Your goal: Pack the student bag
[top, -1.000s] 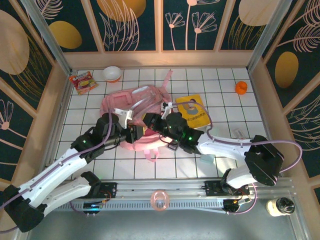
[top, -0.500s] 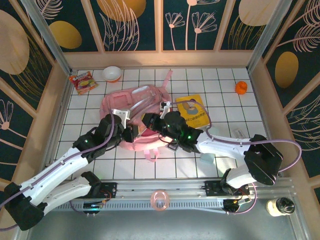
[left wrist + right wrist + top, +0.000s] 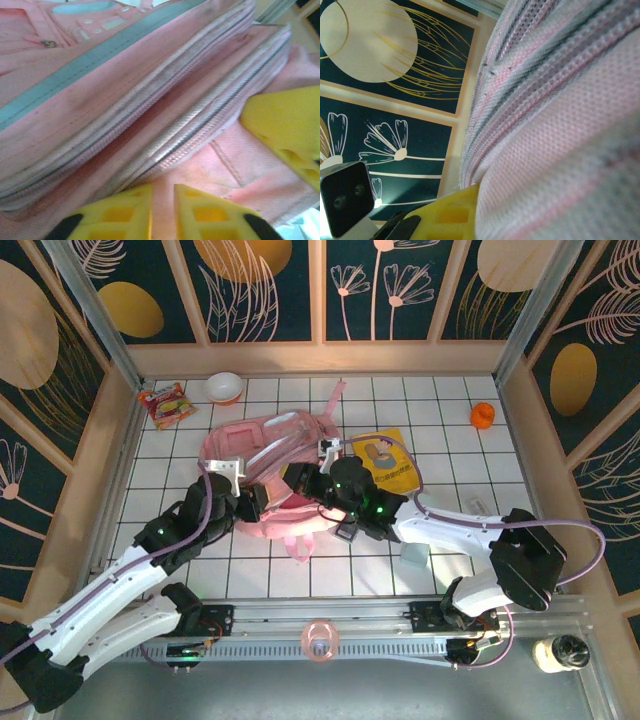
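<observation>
The student bag (image 3: 265, 455), a soft pink backpack, lies in the middle of the tiled table with its zipped edge toward the arms. My left gripper (image 3: 256, 503) is at the bag's near left edge. In the left wrist view its yellow fingers (image 3: 125, 212) stand almost together, with pink bag fabric (image 3: 190, 165) in the narrow gap of the left gripper (image 3: 162, 200). My right gripper (image 3: 300, 483) is at the bag's near right side, shut on its mesh fabric (image 3: 560, 150). One yellow finger (image 3: 451, 216) shows against the mesh; the other is hidden. The right gripper's finger (image 3: 285, 127) also appears in the left wrist view.
A yellow book (image 3: 387, 462) lies right of the bag. A snack packet (image 3: 164, 403) and a bowl (image 3: 224, 387) sit at the back left, an orange object (image 3: 483, 415) at the back right. A pale block (image 3: 415, 557) lies near the right arm.
My left gripper has drawn back to the left along the bag's near edge, its jaws closing then easing slightly. The right gripper has edged up and stayed shut on the fabric.
</observation>
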Robot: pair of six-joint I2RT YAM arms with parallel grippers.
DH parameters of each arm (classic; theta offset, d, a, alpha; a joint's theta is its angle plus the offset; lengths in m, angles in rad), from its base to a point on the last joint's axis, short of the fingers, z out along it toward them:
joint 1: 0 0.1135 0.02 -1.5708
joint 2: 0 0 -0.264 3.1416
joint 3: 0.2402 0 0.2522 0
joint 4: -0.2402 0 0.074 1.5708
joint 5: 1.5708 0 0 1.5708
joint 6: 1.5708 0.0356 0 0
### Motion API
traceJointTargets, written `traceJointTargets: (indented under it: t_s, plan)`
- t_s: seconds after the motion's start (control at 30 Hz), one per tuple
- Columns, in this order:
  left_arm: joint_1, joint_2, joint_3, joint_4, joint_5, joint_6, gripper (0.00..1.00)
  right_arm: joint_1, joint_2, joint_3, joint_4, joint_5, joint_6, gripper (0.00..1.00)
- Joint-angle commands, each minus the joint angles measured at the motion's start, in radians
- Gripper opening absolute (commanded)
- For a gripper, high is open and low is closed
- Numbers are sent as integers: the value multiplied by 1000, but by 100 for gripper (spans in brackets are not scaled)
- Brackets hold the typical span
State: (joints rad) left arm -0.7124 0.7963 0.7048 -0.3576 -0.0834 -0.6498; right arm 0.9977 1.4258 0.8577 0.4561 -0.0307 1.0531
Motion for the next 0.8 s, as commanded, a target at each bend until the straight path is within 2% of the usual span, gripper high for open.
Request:
traceJointTargets:
  t_s: [0.0, 0.23, 0.3, 0.4, 0.63, 0.77]
  plan:
    - [7, -28, 4, 59, 96, 15, 26, -3, -35, 50, 103, -43, 0, 3]
    - [7, 5, 27, 26, 362, 47, 38, -10, -21, 61, 103, -50, 8, 3]
    - [7, 5, 28, -27, 335, 57, 38, -10, -21, 63, 96, -50, 7, 3]
    - [7, -17, 49, -129, 193, 33, 38, -9, -29, 64, 80, -38, 6, 3]
    - [7, -58, 68, -209, 289, 2, 40, -21, -28, 64, 71, -28, 19, 3]
    - [7, -38, 55, -274, 281, 0, 42, -21, -26, 64, 81, -35, 22, 3]
